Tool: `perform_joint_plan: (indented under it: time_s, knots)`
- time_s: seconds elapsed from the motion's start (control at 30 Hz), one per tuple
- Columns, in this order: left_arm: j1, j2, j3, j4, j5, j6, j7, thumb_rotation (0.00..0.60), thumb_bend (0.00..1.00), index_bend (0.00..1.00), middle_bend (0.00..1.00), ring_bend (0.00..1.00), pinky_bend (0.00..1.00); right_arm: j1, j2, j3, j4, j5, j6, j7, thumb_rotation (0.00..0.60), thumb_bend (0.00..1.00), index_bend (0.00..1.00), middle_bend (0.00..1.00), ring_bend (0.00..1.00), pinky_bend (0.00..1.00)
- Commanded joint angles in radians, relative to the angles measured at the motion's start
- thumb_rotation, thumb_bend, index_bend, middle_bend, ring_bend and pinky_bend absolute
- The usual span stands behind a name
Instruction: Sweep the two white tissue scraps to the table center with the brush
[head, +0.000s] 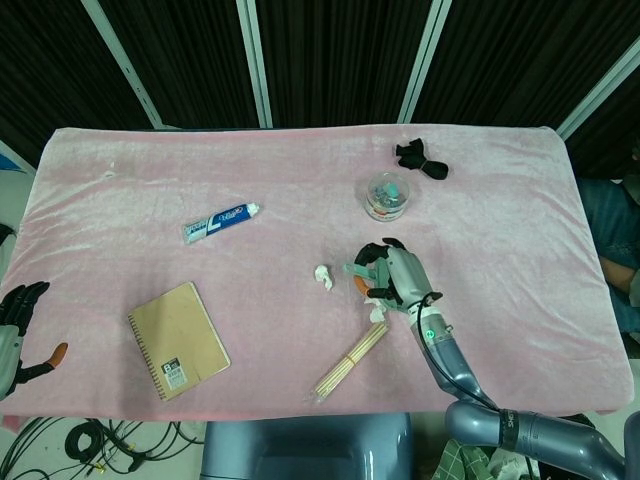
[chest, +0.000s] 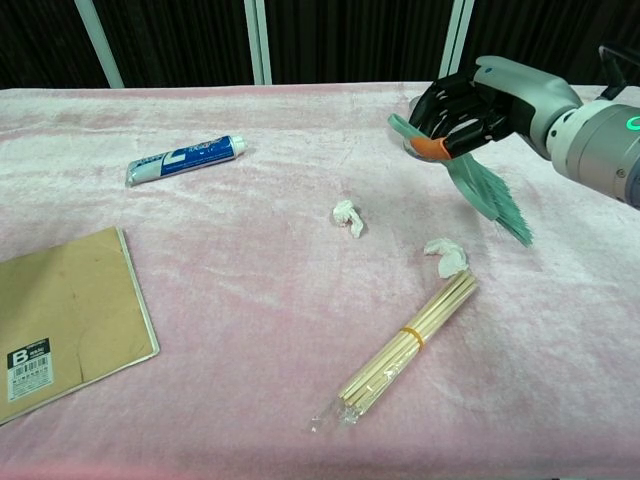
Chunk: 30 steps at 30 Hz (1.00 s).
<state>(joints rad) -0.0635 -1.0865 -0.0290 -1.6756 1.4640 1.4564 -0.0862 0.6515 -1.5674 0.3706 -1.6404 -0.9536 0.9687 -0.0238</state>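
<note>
Right robot hand gripping one green brush above two white tissue scraps

The right hand is showing a pale silver-grey shell over its back, with black fingers and an orange cap on one fingertip. Behind it, a rounded silver wrist is widening into a grey-blue metallic forearm, where a small green light is glowing at the 3 o'clock edge of the chest view. The left hand is showing black fingers and an orange-capped tip too.
</note>
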Motion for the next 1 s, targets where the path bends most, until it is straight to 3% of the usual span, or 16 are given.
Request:
perform_joint_plan:
  time_s: [0.03,0.4,1.0]
  knots:
    - [0.000,0.000,0.000,0.000,0.000,0.001,0.000,0.600,0.30,0.08,0.09,0.00,0.16,0.000,-0.005,-0.010,-0.003,0.019,0.014,-0.015,0.600,0.40,0.80,0.70,0.40,0.12]
    - [0.001,-0.002,-0.001,0.000,0.000,0.003,0.003,0.600,0.30,0.08,0.09,0.00,0.16,-0.009,-0.065,-0.029,0.060,-0.012,0.047,0.039,0.600,0.41,0.81,0.71,0.40,0.12]
    - [0.000,0.000,-0.002,0.000,-0.003,0.000,-0.002,0.600,0.30,0.08,0.09,0.00,0.16,-0.006,-0.172,-0.017,0.159,-0.072,0.062,0.174,0.600,0.43,0.83,0.72,0.42,0.12]
